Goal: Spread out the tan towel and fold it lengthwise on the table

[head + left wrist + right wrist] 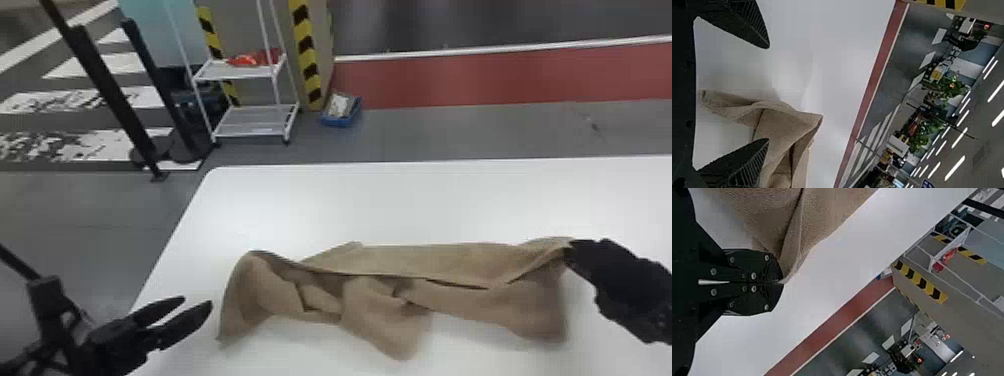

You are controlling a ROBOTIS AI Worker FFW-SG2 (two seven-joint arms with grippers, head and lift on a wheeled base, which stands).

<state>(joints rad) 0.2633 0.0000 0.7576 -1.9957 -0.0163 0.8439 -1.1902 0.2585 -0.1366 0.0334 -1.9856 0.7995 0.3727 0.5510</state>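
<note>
Head view: one rumpled tan cloth towel (440,261) on one white surface (400,200), room stretching beyond to the far edge. Two black grippers: right gripper (569,248), jaws clenched on the towel's right end; left gripper (197,301), jaws apart near the surface's left edge.

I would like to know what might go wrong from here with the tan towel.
The black right gripper pinches the tan cloth towel only at its right end, which might slip out. The open black left gripper is beside the towel's crumpled left end, so closing there might catch a fold instead of an edge.
</note>
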